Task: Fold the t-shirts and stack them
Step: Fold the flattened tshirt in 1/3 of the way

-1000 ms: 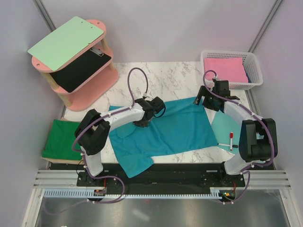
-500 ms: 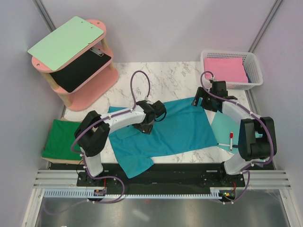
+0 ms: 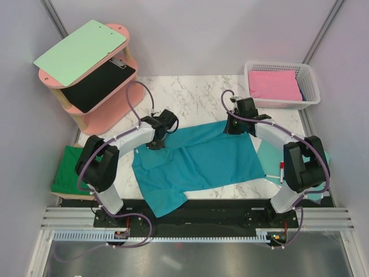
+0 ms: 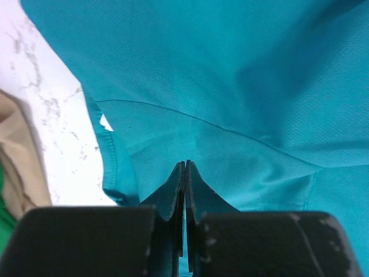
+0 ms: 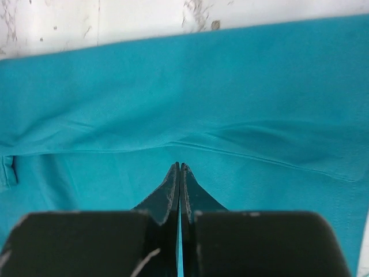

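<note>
Several shirts. Well left of the left hand (image 4: 184,173), folded at the tabletop (image 3: 196,95) edge: dark green t-shirt (image 3: 72,170). Under both hands, spread across the marble: teal-blue t-shirt (image 3: 199,158). Left hand pressed together, empty over teal cloth beside a sleeve seam. Right hand (image 5: 179,172) likewise closed and empty over the cloth, just short of the far edge.

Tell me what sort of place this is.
Probably a robot test cell, not a home: left arm and right arm bolted to a metal rail, plain partition walls, a teal t-shirt staged on a marble-look table.
</note>
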`<state>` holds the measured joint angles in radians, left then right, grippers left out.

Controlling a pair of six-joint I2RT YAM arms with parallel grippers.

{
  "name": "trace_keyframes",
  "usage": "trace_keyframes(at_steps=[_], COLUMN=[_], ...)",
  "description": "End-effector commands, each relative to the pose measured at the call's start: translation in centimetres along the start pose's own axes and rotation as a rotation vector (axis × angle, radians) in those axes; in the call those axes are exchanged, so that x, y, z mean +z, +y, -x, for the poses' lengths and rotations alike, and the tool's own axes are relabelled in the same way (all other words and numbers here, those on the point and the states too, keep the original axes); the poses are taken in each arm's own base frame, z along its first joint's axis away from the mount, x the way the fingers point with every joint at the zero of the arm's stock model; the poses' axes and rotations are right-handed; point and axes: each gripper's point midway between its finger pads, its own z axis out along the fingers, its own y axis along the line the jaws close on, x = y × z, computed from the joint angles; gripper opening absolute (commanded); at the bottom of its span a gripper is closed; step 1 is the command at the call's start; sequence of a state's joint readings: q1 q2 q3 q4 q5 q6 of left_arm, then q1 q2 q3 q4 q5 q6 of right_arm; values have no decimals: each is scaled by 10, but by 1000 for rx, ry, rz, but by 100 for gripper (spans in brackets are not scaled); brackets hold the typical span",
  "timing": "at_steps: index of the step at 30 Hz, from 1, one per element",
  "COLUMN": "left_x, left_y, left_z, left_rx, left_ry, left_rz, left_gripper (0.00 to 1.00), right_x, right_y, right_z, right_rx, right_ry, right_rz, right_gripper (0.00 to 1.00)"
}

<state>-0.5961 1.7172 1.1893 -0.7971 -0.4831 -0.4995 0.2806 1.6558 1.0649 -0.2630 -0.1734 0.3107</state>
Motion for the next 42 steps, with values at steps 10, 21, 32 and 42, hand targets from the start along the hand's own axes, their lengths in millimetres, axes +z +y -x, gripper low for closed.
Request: trace_keyframes(at_steps=[10,21,32,42], left_x=[34,69,104,75], left_y=[-21,-27,7,17], left_z=[-11,26,74,127], left_rx=[-89,-94,-119,-121], left_ry=[80,95,96,-50], left_rz=[-128,-63,76,74], left_gripper=[2,2,2,2], right_x=[23,72,111,95], right_y=[18,-7,-30,-26], right_z=[-35,-49,-9,19], right_rx=[-63,-38,-25,-28], right_ry=[131,198,129,51], right_rz=[12,-102,-263,-284], right_gripper=[0,0,0,0])
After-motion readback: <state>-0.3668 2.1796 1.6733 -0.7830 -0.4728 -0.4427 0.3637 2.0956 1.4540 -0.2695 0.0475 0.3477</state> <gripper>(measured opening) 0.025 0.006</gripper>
